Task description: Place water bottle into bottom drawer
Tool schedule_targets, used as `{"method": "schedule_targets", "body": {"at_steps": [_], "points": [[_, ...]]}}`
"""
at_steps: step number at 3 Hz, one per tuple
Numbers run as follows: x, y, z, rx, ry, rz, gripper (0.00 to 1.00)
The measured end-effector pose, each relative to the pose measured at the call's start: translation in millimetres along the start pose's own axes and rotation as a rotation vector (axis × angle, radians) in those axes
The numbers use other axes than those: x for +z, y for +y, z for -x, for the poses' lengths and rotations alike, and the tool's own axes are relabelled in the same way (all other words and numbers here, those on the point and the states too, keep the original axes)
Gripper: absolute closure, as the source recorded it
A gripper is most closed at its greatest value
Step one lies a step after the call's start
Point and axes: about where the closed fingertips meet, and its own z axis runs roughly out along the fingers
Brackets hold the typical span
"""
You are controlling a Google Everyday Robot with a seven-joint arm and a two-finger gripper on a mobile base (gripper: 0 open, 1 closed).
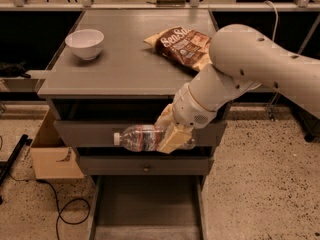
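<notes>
The big grey metal cabinet (125,66) has a fat white robot arm (250,64) reaching down across its front, and its deep grey bottom drawer (145,209) is pulled out near the floor. On top lie a brown chip bag (182,45) and a round white bowl (85,43), well apart. The small clear plastic water bottle (137,137) hangs sideways in the air in front of the upper drawers, above the bottom drawer, white cap to the left, with the tan two-finger gripper (170,134) squeezed tight around it.

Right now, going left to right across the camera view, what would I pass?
Cardboard box on the floor → white bowl on the cabinet top → water bottle, held sideways in front of the drawer fronts → gripper shut around it → robot arm.
</notes>
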Motion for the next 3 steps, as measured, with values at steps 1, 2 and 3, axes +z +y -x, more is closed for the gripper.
{"method": "schedule_targets", "body": {"at_steps": [1, 2, 3], "points": [[0, 0, 0, 0.000, 0.000, 0.000, 1.00], [12, 6, -7, 0.016, -0.026, 0.015, 1.00], [29, 22, -22, 0.053, -0.078, 0.032, 1.00]]}}
